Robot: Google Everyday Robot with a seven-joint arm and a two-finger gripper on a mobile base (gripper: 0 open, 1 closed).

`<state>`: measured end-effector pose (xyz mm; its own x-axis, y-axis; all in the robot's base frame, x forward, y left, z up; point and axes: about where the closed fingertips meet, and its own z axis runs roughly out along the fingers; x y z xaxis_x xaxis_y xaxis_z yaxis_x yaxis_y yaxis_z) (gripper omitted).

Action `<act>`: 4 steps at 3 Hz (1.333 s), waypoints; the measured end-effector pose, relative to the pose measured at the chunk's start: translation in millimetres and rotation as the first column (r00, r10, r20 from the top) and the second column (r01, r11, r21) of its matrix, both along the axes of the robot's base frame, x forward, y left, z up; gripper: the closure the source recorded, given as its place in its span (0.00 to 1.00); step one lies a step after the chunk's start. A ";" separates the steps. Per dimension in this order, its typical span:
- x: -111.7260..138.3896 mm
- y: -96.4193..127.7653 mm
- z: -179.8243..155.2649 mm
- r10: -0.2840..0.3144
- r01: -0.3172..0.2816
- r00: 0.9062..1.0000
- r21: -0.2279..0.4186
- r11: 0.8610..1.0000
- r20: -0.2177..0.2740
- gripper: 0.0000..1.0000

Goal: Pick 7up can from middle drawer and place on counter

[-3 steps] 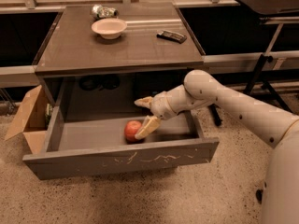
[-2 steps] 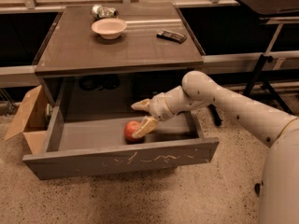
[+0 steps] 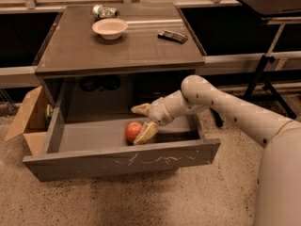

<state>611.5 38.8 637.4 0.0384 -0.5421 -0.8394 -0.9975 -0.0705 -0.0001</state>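
Note:
The red-orange apple (image 3: 132, 130) lies on the floor of the open middle drawer (image 3: 122, 161), near its centre. My gripper (image 3: 135, 125) reaches into the drawer from the right and is open. One pale finger (image 3: 140, 109) is behind and above the apple. The other finger (image 3: 146, 133) rests against the apple's right front side. The apple still sits on the drawer floor. The counter (image 3: 117, 48) is the dark top of the table above the drawer.
A pale bowl (image 3: 109, 28), a shiny can (image 3: 104, 11) and a small dark device (image 3: 172, 36) sit on the counter. An open cardboard box (image 3: 28, 121) stands left of the drawer. A black desk with thin legs (image 3: 268, 4) stands at the right.
My gripper has dropped a little lower and closer around the apple. The apple and the drawer have not moved.

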 end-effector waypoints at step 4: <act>-14.5 -4.6 5.2 0.023 -0.021 0.999 0.070 0.997 -0.024 0.83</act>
